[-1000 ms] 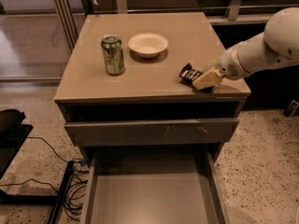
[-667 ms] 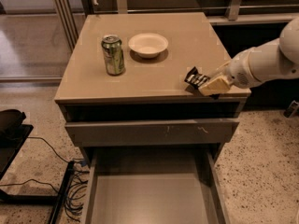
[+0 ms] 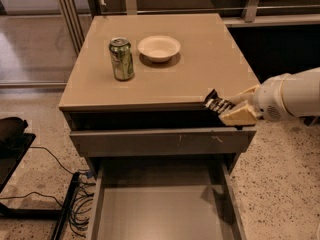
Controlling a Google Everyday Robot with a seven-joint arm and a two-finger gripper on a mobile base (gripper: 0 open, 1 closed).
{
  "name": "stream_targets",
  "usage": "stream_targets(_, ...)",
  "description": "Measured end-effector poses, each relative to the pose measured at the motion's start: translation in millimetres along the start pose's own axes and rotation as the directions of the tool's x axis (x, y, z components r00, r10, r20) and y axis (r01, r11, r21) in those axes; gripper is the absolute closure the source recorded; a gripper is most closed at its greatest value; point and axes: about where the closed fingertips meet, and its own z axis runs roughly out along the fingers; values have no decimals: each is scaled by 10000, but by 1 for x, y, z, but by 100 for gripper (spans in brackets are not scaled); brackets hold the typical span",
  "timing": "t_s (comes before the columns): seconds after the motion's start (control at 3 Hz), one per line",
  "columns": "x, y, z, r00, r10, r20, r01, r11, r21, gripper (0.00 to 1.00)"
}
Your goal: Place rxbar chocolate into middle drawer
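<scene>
Black snack bar (image 3: 217, 104), pinched in our gripper (image 3: 231, 109), hangs at the front right edge of the cabinet top (image 3: 165, 74), above the open middle drawer (image 3: 160, 211). We judge this mid-carry: next, lower it leftward into that drawer, then release.
</scene>
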Motion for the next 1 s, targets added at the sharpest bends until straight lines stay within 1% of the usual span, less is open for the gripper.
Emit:
stream_targets(0.33, 38, 42, 8, 9978, 632, -189, -642, 9961, -608, 100)
stream_targets(1.0, 36, 46, 12, 9983, 549, -202, -562, 9960, -691, 100)
